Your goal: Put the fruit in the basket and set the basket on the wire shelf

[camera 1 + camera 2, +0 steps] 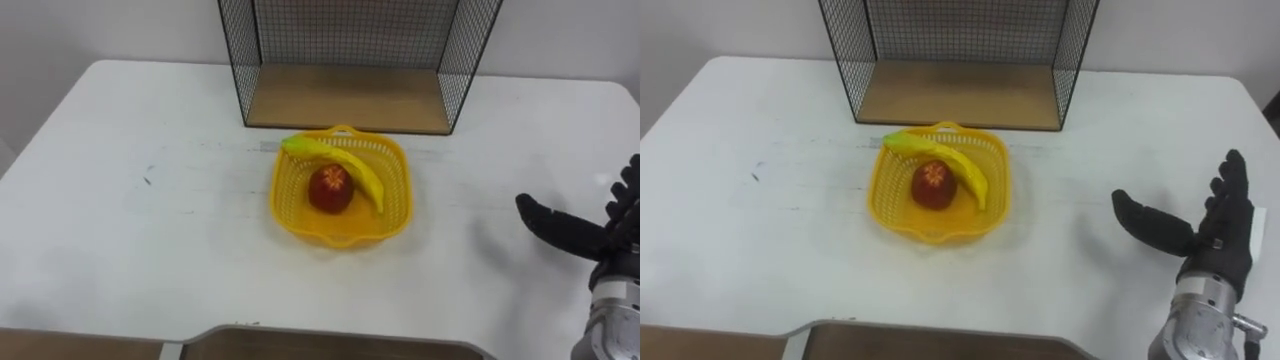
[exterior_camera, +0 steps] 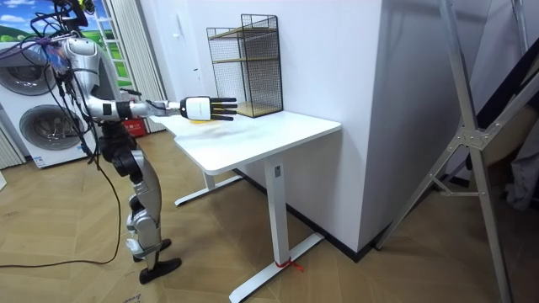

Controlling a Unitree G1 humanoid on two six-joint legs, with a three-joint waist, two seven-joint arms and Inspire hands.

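Both banana [image 1: 350, 167] and apple [image 1: 330, 189] lie in the basket [image 1: 341, 238]; the right hand [image 1: 1220, 245] hovers open, empty.

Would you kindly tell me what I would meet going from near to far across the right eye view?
Right robot hand, open, at the near right → yellow basket holding the apple and banana → wire shelf at the back.

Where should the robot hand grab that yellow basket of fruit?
Probably the right rim of the basket, from the right: the open right robot hand is on that side, the rim flares outward, and the banana and apple fill the middle.
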